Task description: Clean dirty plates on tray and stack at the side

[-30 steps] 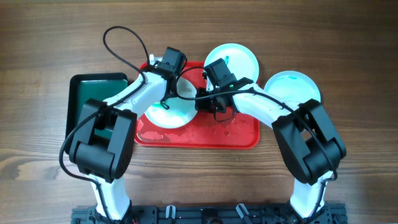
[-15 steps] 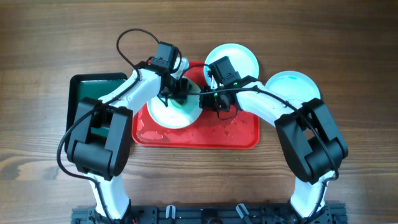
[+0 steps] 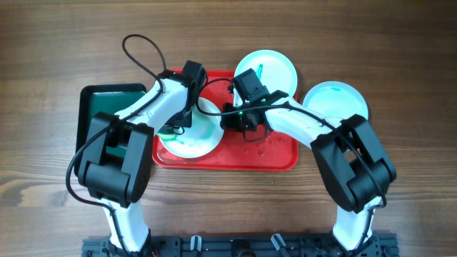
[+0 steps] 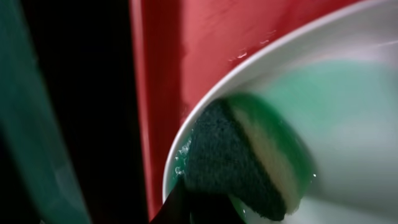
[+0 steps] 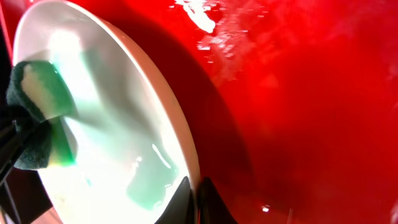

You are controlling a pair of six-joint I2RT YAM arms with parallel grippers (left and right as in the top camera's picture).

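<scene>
Overhead: scrubbing step. The left end effector (image 3: 176, 126) clamps the sponge (image 4: 242, 155), the right end effector (image 5: 198, 199) clamps the plate (image 3: 198, 135) at its 3 o'clock rim. Next, wipe off the teal smear (image 5: 146, 186).

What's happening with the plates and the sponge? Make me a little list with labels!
left gripper: shut on the sponge, pressing it into the wet plate
right gripper: shut on the wet plate's rim
wet plate: on the red tray, smeared green
second plate: at the tray's far edge, green streak on it
third plate: on the table, right of the tray, green smear on it
dark green tray: left of the red tray
</scene>
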